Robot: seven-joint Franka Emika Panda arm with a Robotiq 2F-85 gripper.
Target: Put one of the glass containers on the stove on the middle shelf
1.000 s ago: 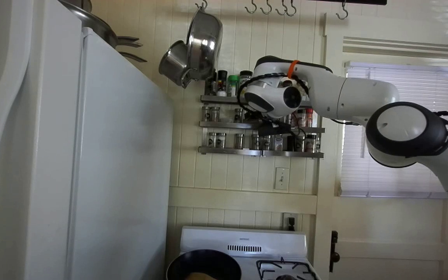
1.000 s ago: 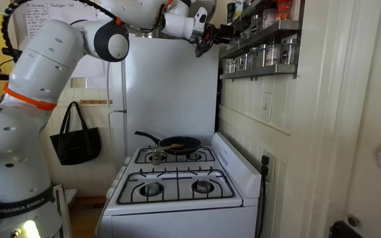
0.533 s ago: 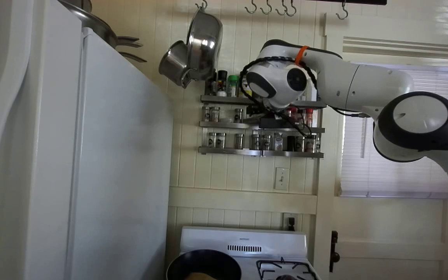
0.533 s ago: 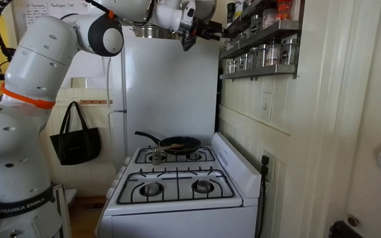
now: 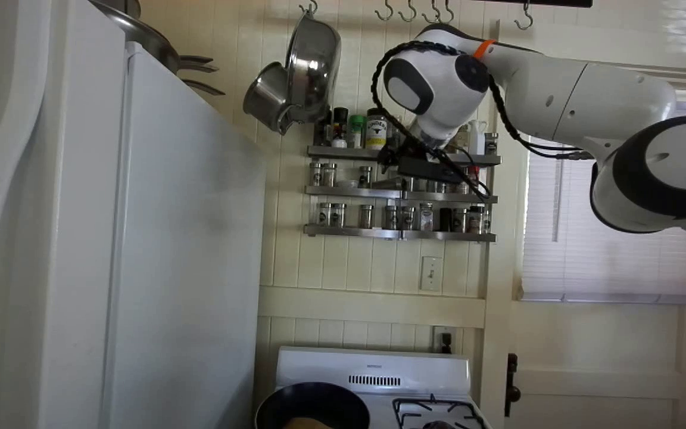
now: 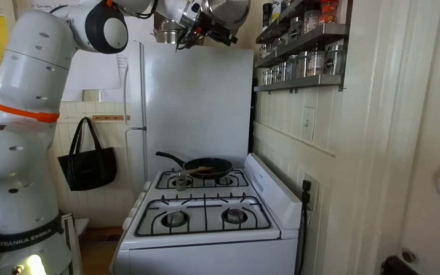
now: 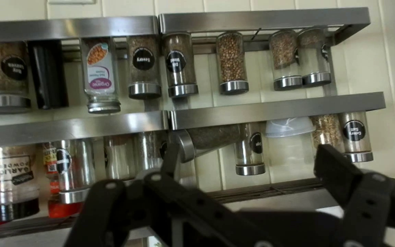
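My gripper (image 7: 247, 161) stands open in the wrist view, its fingers wide apart and nothing held. Past them runs the middle shelf (image 7: 276, 109), seen upside down, also in both exterior views (image 5: 349, 191) (image 6: 319, 36). One glass jar (image 7: 214, 139) lies tipped on that shelf, its metal lid overlapping a fingertip in the picture. Beside it stands an upright jar (image 7: 250, 151). In an exterior view my gripper (image 6: 227, 37) hangs in the air, apart from the rack. A small glass container (image 6: 180, 182) stands on the white stove (image 6: 204, 254).
A black pan (image 6: 220, 164) with a wooden spoon sits on the far burners. Steel pots (image 5: 313, 65) hang near the rack's end. The white refrigerator (image 6: 201, 99) stands beyond the stove. Jars line the top tier (image 5: 343, 152) and bottom tier (image 5: 352, 231).
My gripper has drawn back from the rack, away from the wall, at about the same height. The tipped jar on the middle shelf now shows more fully.
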